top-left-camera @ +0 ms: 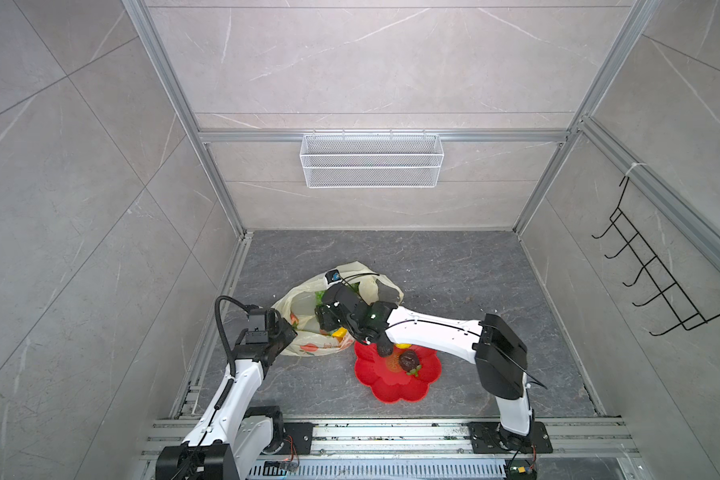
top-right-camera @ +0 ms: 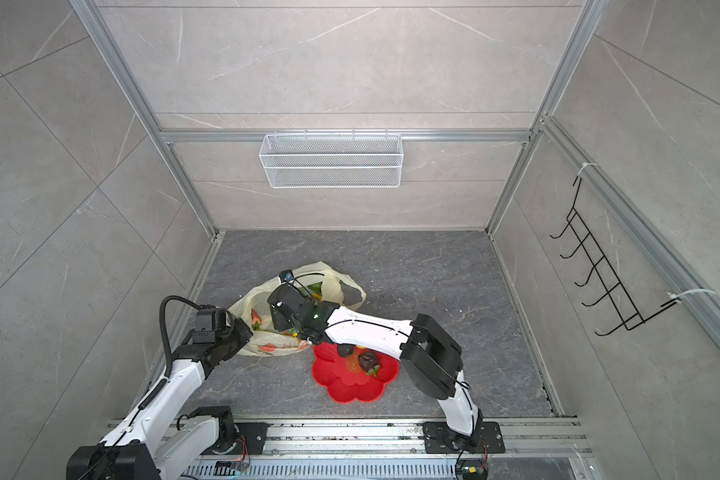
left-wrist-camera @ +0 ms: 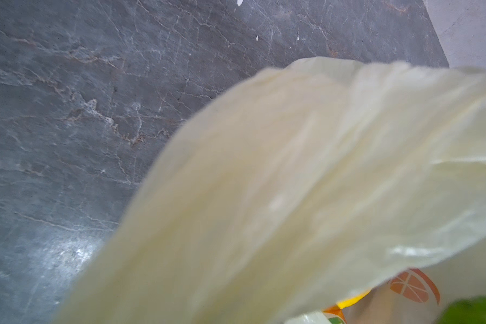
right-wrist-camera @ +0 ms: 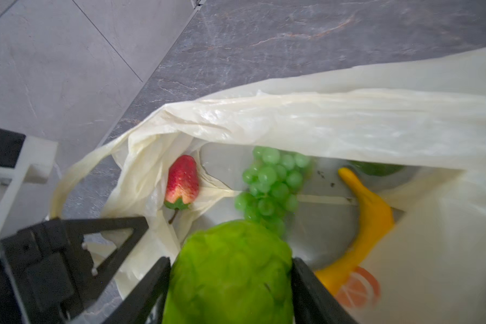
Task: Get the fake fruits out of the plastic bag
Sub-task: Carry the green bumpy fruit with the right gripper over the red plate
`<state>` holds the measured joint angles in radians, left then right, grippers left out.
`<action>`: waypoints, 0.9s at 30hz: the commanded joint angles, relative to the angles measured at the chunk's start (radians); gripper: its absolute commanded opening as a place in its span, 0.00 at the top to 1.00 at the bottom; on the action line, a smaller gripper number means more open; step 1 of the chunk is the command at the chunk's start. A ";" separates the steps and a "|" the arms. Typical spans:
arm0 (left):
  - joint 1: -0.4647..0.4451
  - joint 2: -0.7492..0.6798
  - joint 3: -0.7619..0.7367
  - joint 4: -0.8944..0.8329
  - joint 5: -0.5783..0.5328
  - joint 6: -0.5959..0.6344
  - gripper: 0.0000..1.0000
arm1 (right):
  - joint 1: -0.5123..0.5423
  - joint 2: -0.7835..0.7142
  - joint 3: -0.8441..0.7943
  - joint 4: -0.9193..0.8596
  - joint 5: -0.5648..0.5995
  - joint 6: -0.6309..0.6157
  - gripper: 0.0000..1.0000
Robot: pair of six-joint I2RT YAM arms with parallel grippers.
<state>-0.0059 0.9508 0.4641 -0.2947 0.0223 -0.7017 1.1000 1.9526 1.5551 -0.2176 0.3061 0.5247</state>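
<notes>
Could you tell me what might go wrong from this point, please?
The right end effector grips the green knobbly ball only by its sides; it might slip and fall into the plastic bag.
The bag's upper film droops over the opening and could snag on lifting.
The left end effector seems to pinch thin film, which might tear.
</notes>
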 commanded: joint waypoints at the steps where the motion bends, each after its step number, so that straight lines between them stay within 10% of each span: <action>1: 0.006 -0.003 -0.002 0.056 -0.024 0.057 1.00 | 0.025 -0.127 -0.117 0.011 0.129 -0.062 0.36; 14: 0.005 0.011 -0.032 0.140 0.002 0.107 1.00 | 0.200 -0.419 -0.507 -0.095 0.401 -0.066 0.36; 27: 0.005 0.006 -0.039 0.147 0.004 0.110 1.00 | 0.388 -0.341 -0.586 -0.186 0.637 0.049 0.35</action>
<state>-0.0059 0.9676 0.4313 -0.1780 0.0132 -0.6163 1.4673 1.5730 0.9737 -0.3389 0.8413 0.5217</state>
